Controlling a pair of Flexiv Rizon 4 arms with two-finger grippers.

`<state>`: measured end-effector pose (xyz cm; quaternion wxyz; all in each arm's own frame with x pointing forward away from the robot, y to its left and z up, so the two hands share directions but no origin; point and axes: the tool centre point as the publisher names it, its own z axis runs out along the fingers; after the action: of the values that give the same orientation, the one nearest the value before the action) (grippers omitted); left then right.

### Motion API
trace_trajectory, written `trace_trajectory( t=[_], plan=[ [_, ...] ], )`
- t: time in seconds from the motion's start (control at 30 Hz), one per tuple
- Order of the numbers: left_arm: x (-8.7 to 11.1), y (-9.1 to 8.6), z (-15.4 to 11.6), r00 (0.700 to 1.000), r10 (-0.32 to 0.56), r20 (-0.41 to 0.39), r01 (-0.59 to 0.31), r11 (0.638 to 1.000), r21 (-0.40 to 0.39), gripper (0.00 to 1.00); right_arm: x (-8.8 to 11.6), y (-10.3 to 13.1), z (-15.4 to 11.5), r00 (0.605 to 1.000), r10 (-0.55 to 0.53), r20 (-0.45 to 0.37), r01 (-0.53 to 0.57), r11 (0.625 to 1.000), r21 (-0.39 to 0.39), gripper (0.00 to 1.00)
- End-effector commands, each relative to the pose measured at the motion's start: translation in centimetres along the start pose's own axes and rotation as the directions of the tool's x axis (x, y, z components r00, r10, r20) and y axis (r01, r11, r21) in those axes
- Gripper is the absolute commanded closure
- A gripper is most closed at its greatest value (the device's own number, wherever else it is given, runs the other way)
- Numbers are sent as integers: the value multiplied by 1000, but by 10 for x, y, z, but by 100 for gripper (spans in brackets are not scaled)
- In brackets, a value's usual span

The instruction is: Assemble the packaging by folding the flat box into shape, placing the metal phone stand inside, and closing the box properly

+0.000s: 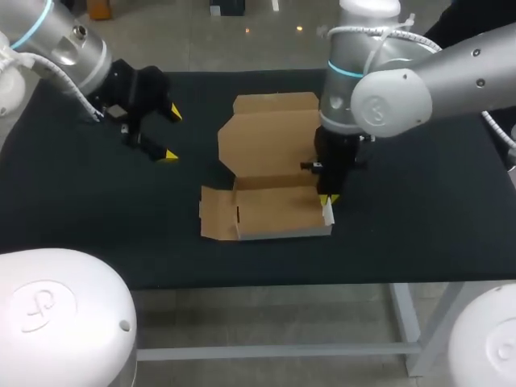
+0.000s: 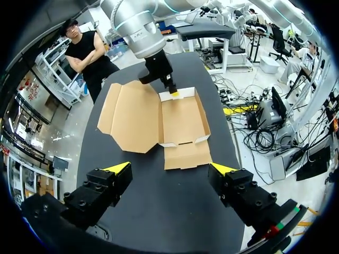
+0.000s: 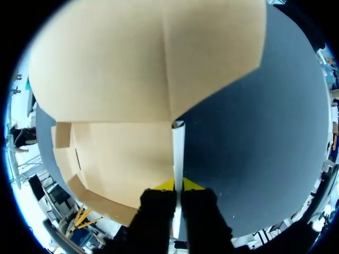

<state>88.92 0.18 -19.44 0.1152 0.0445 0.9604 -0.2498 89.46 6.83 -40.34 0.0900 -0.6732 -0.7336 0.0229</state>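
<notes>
A brown cardboard box (image 1: 270, 173) lies partly folded mid-table, its lid (image 1: 270, 133) flat toward the far side and its tray part (image 1: 278, 211) nearer the front. My right gripper (image 1: 328, 198) is shut on the box's upright right side wall (image 3: 178, 153); the white-faced wall stands pinched between the two yellow tips. The box's left flap (image 1: 216, 214) lies flat on the table. My left gripper (image 1: 169, 133) hovers open to the left of the box (image 2: 159, 119), well apart from it. No metal phone stand shows in any view.
The black table (image 1: 419, 210) spreads wide on both sides of the box. Its front edge (image 1: 322, 282) runs a short way in front of the tray. My right arm (image 2: 140, 26) comes over the far side of the box.
</notes>
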Motion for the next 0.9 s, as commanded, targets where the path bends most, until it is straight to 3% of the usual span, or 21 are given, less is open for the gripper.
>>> trace_trajectory(
  t=[0.03, 0.9],
  plan=[
    [0, -1, -1, 1000, -1, -2, 1, 1000, -5, 0, 2, 7, 1, 1000, -2, 7, 2, 999, 33, 100],
    [0, -1, -1, 1000, -1, -2, 1, 1000, -5, 0, 1, 4, 7, 999, 30, 35, -29, 999, -29, 86]
  ],
)
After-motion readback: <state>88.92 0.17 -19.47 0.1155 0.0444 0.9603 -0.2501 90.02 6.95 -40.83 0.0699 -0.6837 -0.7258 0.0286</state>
